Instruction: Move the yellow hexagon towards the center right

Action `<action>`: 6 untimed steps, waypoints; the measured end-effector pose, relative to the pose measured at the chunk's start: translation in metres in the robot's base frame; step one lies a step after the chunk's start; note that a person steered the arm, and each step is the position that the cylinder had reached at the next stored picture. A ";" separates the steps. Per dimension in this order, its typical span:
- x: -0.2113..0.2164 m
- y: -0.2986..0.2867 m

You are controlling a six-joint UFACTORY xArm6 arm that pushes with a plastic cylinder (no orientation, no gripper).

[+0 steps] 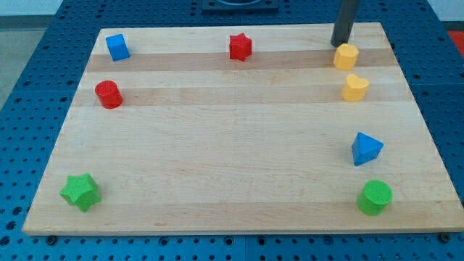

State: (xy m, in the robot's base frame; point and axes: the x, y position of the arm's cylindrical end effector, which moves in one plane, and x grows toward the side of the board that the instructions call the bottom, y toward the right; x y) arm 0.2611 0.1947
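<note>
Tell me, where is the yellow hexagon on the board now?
The yellow hexagon sits near the board's top right corner, directly below my tip and just above the yellow heart.

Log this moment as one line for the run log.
tip just above hexagon, top right | yellow heart right below hexagon | push not yet visible

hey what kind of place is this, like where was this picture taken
Probably a robotics lab bench: a wooden board sits on a blue perforated table, small coloured blocks like the yellow hexagon are scattered on it, and my tip rests just above that hexagon.
</note>
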 end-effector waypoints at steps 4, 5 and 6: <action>0.101 0.008; 0.122 0.008; 0.144 0.008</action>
